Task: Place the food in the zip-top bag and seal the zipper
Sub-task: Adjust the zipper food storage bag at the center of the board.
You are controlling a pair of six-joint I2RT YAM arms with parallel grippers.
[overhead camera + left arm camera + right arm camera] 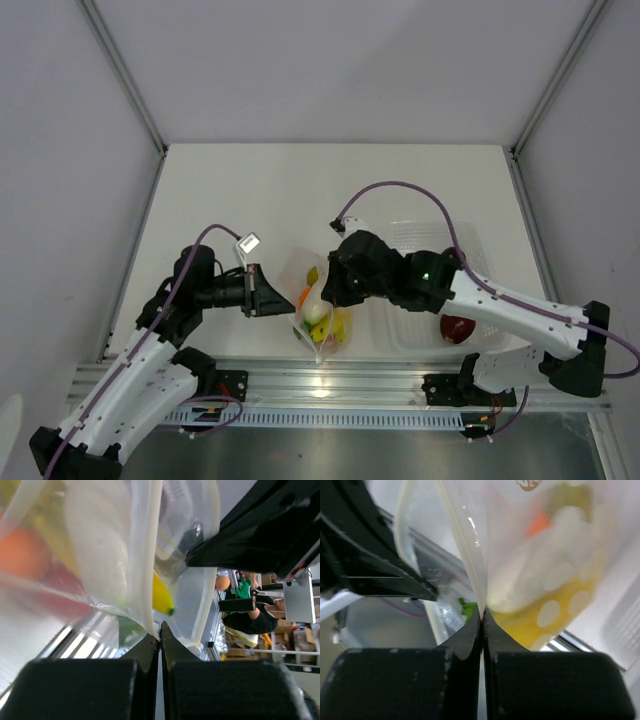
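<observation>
While both sets of jaws pinch shut on the bag (322,322), left gripper (160,630) and right gripper (482,616) likely hold it up so the food (535,617) stays in, with a red fruit (458,327) still in the tray (420,240).

zip-top bag (318,305) is clear, crinkly and bulging with food. inside the bag: yellow banana bunch (337,325) lowest, orange ball (304,296) and white oblong piece (316,297) above it. the zipper (145,555) is a pale strip along the bag's edge. red round fruit (457,327) lies well right of the bag, outside it.
</observation>
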